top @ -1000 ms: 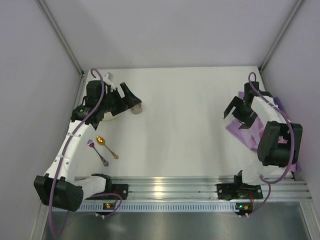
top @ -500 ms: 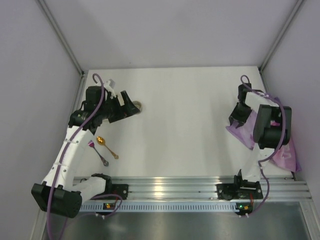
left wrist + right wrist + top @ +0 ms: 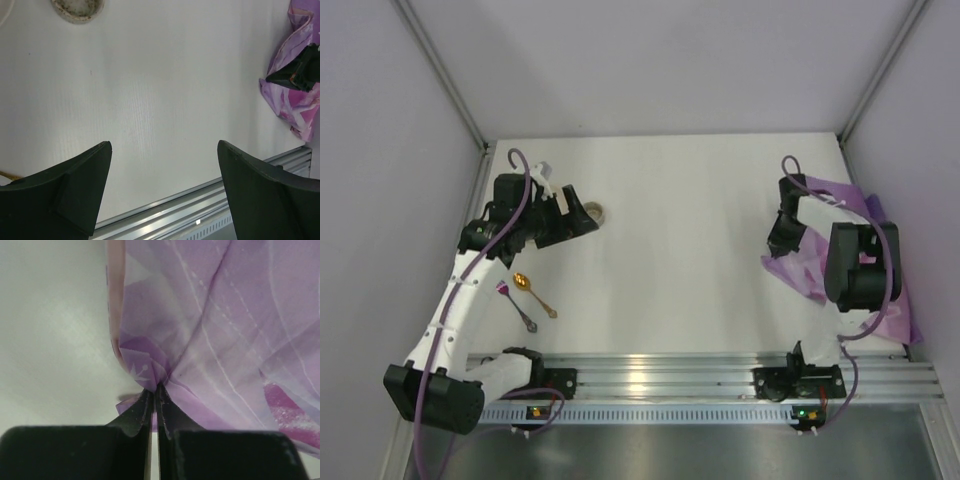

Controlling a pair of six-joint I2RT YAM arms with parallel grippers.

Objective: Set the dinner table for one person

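The white dinner table (image 3: 680,230) fills the middle of the top view. A crumpled purple snowflake placemat (image 3: 865,270) lies at its right edge. My right gripper (image 3: 780,243) is shut on the placemat's left edge; in the right wrist view the purple cloth (image 3: 210,320) bunches where the fingertips (image 3: 162,400) pinch it. My left gripper (image 3: 582,217) is open and empty above the table at the left, next to a small round bowl (image 3: 592,212), which also shows in the left wrist view (image 3: 77,9). A gold spoon (image 3: 533,292) and a purple-headed fork (image 3: 516,305) lie at the front left.
Grey walls close in the table on the left, back and right. A metal rail (image 3: 650,375) with both arm bases runs along the near edge. The placemat (image 3: 295,90) and the right gripper show far right in the left wrist view.
My right gripper swung left and down onto the placemat's left edge and shut on it. The left gripper drew back slightly from the bowl and stayed open.
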